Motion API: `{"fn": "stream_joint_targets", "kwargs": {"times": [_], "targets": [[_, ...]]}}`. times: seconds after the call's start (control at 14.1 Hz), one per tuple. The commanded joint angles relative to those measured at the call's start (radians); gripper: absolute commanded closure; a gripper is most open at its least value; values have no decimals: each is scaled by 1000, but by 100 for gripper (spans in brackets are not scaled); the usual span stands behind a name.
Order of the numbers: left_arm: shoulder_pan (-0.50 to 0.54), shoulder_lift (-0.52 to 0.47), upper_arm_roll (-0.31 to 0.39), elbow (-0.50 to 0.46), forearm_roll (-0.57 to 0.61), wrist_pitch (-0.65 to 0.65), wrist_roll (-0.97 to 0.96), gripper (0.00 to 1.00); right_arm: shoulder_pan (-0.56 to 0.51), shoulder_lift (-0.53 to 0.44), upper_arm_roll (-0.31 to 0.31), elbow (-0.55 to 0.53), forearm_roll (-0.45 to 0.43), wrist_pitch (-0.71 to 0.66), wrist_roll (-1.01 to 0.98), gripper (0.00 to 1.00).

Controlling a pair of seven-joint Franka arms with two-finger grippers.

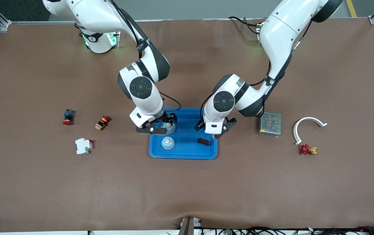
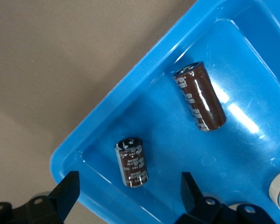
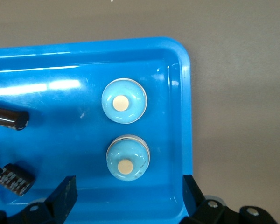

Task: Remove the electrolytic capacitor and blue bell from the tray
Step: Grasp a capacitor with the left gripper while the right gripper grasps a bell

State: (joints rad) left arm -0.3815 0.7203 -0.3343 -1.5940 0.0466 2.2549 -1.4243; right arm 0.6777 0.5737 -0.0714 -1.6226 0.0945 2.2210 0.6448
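Observation:
A blue tray (image 1: 183,152) lies mid-table and holds two light-blue bells and two brown capacitors. My right gripper (image 1: 162,125) hangs open over the farther bell (image 3: 128,160), whose top lies just ahead of its fingertips; the nearer bell (image 1: 168,142) (image 3: 124,101) lies beside it. My left gripper (image 2: 128,191) (image 1: 213,129) is open over the tray's end toward the left arm. A short capacitor (image 2: 131,162) lies flat just ahead of its fingertips, touched by neither finger. A longer capacitor (image 2: 199,96) (image 1: 203,141) lies nearer the front camera.
Toward the right arm's end lie a red-capped switch (image 1: 68,117), a yellow and red button (image 1: 102,122) and a white breaker (image 1: 83,146). Toward the left arm's end sit a metal mesh box (image 1: 270,123), a white curved piece (image 1: 308,127) and a red valve (image 1: 307,149).

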Motion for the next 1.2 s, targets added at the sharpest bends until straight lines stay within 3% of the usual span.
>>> {"fn": "stream_joint_targets", "kwargs": {"times": [0.0,0.85,0.99,1.13], "targets": [[-17,19,6,-7,21,37,-51,7,16,38,-11,10,-2,29,1,0],[-27,59,14,-35,35,107,-96,22,45,147,-13,7,-4,149,-1,0],[-27,59,14,-34,35,106,-96,29,51,156,-13,9,-9,149,-1,0],[-27,62,14,-30,35,106,-94,46,51,164,-11,7,-22,151,-1,0]]}}
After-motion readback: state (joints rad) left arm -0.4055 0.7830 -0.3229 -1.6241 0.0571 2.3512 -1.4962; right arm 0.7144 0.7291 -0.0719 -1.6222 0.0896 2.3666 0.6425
